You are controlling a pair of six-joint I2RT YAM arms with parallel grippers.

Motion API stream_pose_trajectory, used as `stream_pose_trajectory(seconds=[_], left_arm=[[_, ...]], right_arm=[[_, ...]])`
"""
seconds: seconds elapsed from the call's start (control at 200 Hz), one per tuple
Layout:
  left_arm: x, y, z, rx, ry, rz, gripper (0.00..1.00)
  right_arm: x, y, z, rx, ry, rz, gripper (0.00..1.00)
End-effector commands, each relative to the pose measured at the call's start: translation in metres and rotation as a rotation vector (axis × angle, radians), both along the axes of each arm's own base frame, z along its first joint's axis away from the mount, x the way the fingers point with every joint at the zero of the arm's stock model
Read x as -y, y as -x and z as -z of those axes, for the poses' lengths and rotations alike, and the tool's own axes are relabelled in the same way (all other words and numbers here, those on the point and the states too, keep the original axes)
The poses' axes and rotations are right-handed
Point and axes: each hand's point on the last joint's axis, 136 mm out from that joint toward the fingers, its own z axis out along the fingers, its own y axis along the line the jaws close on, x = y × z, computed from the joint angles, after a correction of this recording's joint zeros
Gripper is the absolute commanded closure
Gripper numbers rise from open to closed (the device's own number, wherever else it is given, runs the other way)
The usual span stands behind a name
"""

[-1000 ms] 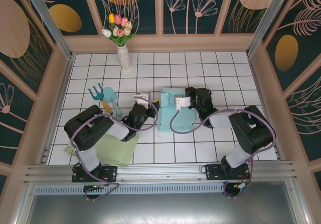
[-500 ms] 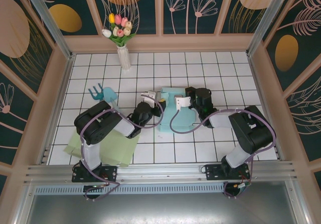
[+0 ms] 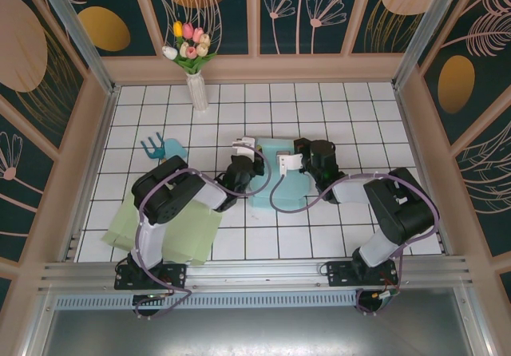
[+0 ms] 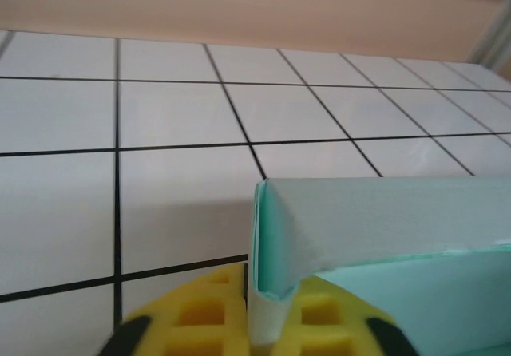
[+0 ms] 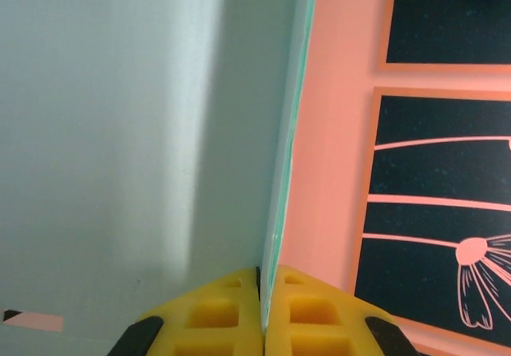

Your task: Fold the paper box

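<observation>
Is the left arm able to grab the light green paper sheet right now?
Probably not yet. The left gripper is shut on an edge of the paper box, so it must let go first. The light green paper sheet lies near that arm's base, so it looks close enough after that.

- The back rows of the counter (image 3: 335, 104) lie bare from the vase of tulips (image 3: 194, 81) in the back left corner across to the right wall, leaving wide passage.
- Mid-counter, the paper box (image 3: 271, 192) and the 2 arms meeting at it block the way. The left claw (image 3: 249, 160) and right claw (image 3: 284, 164) each pinch a box wall, with little room between them.
- On the left, a blue pronged toy (image 3: 160, 145) and a green sheet (image 3: 180, 228) crowd the left arm.
- The tiles right of the right arm are free.
</observation>
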Motion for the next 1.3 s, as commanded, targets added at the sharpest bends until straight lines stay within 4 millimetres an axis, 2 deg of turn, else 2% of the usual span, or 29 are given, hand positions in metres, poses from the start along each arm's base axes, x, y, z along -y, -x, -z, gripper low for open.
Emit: stream_pose_trajectory(seconds=[0.0, 0.05, 0.18, 0.29, 0.405, 0.46, 0.741, 0.926, 1.031, 1.146, 1.226, 1.296], left_arm=[[-0.089, -0.011, 0.025, -0.034, -0.163, -0.439, 1.00], [-0.097, -0.009, 0.027, -0.031, -0.201, -0.471, 1.00], [-0.098, -0.006, 0.030, -0.037, -0.215, -0.451, 1.00], [-0.081, -0.005, 0.026, -0.029, -0.164, -0.341, 1.00], [-0.051, -0.003, 0.026, -0.031, -0.108, -0.175, 0.77], [-0.045, -0.003, 0.029, -0.038, -0.094, -0.147, 0.69], [-0.038, -0.001, 0.050, -0.084, -0.063, -0.125, 0.68], [-0.045, 0.000, 0.057, -0.105, -0.063, -0.155, 0.69], [-0.055, 0.000, 0.059, -0.113, -0.107, -0.210, 0.78], [-0.080, 0.002, 0.062, -0.122, -0.174, -0.330, 0.93], [-0.100, 0.006, 0.062, -0.112, -0.219, -0.416, 0.99], [-0.110, 0.007, 0.061, -0.104, -0.250, -0.458, 1.00]], right_arm=[[0.017, 0.006, 0.033, -0.102, 0.060, 0.045, 1.00], [0.019, 0.004, 0.030, -0.096, 0.055, 0.056, 1.00], [0.017, 0.003, 0.027, -0.093, 0.033, 0.057, 1.00], [0.017, 0.004, 0.027, -0.102, 0.019, 0.062, 1.00], [0.013, 0.006, 0.028, -0.117, 0.008, 0.045, 1.00], [0.012, 0.006, 0.029, -0.123, 0.005, 0.042, 1.00], [0.008, 0.007, 0.031, -0.126, 0.007, 0.033, 1.00], [0.007, 0.007, 0.033, -0.130, 0.007, 0.034, 1.00], [0.008, 0.006, 0.032, -0.125, 0.005, 0.038, 1.00], [0.010, 0.004, 0.031, -0.120, 0.009, 0.052, 1.00], [0.013, 0.002, 0.031, -0.113, 0.011, 0.066, 1.00], [0.014, 0.002, 0.030, -0.109, 0.008, 0.068, 1.00]])
